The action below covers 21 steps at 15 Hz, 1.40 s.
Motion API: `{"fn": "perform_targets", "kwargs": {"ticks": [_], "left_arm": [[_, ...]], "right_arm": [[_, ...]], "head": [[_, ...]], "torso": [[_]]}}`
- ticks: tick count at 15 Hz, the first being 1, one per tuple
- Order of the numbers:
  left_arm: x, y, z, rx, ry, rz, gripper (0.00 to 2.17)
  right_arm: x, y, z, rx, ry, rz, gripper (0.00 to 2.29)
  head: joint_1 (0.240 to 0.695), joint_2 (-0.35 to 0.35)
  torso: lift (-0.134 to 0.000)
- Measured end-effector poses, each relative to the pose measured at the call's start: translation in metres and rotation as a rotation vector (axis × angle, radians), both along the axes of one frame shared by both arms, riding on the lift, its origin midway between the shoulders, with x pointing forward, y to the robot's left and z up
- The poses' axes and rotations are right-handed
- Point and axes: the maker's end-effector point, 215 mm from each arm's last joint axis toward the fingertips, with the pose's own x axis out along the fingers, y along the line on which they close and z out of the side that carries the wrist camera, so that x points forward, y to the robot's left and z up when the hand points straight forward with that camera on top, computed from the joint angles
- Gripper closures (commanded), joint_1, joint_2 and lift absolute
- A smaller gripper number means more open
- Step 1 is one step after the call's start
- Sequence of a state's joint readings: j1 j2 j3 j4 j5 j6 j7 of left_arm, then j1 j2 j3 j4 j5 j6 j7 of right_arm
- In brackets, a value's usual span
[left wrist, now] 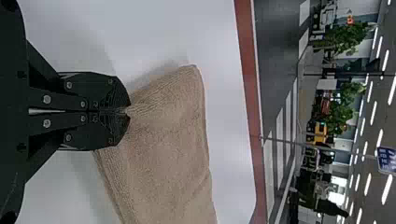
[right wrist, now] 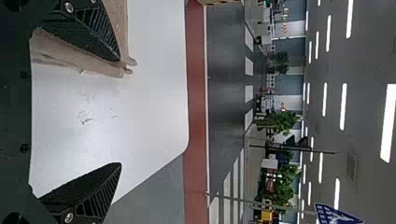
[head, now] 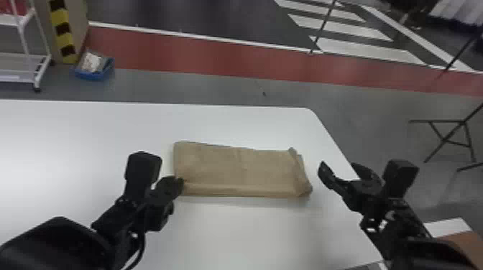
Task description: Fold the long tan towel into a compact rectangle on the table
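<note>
The tan towel point(head: 237, 171) lies as a folded, long strip across the table, its right end layered and a little uneven. At its left end, near the front corner, is my left gripper point(head: 179, 183). In the left wrist view the left gripper point(left wrist: 127, 111) is shut on a pinched bit of the towel point(left wrist: 163, 140). My right gripper point(head: 339, 170) stands just off the towel's right end, near the table's right edge. In the right wrist view the right gripper point(right wrist: 119, 112) has its fingers wide apart with nothing between them, the towel's end point(right wrist: 79, 60) beside one finger.
The white table point(head: 90, 136) has a rounded far right corner, and its right edge passes under my right gripper. Beyond it on the floor are a blue bin point(head: 94, 71), a white rack point(head: 25, 68) at the left and a dark folding stand point(head: 449, 138) at the right.
</note>
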<state>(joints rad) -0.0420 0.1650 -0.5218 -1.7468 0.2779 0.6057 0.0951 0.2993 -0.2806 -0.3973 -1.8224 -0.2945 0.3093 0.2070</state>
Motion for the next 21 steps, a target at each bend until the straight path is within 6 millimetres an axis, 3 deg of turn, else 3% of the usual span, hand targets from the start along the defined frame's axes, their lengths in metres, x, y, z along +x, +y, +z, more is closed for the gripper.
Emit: {"fn": "perform_targets", "kwargs": {"ticks": [3, 6, 8, 11, 14, 17, 18, 21], "left_arm": [[0.020, 0.051, 0.010, 0.017, -0.013, 0.066, 1.36], [0.027, 0.105, 0.019, 0.023, -0.017, 0.129, 1.36], [0.024, 0.132, 0.022, 0.023, -0.017, 0.162, 1.36], [-0.001, 0.160, 0.020, 0.041, 0.026, 0.187, 1.36], [-0.038, 0.169, 0.009, 0.078, 0.090, 0.192, 1.36], [-0.059, 0.161, 0.004, 0.091, 0.126, 0.170, 1.32], [-0.060, 0.158, 0.005, 0.088, 0.127, 0.167, 1.13], [-0.046, 0.157, 0.015, 0.081, 0.094, 0.167, 1.01]], "right_arm": [[0.001, 0.000, 0.001, 0.001, -0.001, -0.001, 0.09], [0.008, 0.005, 0.001, 0.003, -0.003, 0.008, 0.09], [0.013, 0.013, 0.001, 0.002, -0.005, 0.018, 0.09], [0.019, 0.022, 0.003, 0.003, -0.008, 0.032, 0.09], [0.024, 0.026, 0.004, 0.005, -0.011, 0.038, 0.09], [0.027, 0.030, 0.005, 0.008, -0.012, 0.043, 0.09], [0.027, 0.031, 0.005, 0.009, -0.011, 0.044, 0.09], [0.026, 0.032, 0.004, 0.010, -0.009, 0.046, 0.09]], "head": [[0.695, -0.350], [0.695, -0.350], [0.695, -0.343], [0.695, -0.314], [0.695, -0.308], [0.695, -0.316], [0.695, -0.319], [0.695, -0.317]], "torso": [[-0.128], [-0.128], [-0.128], [-0.128], [-0.128], [-0.128], [-0.128], [-0.128]]}}
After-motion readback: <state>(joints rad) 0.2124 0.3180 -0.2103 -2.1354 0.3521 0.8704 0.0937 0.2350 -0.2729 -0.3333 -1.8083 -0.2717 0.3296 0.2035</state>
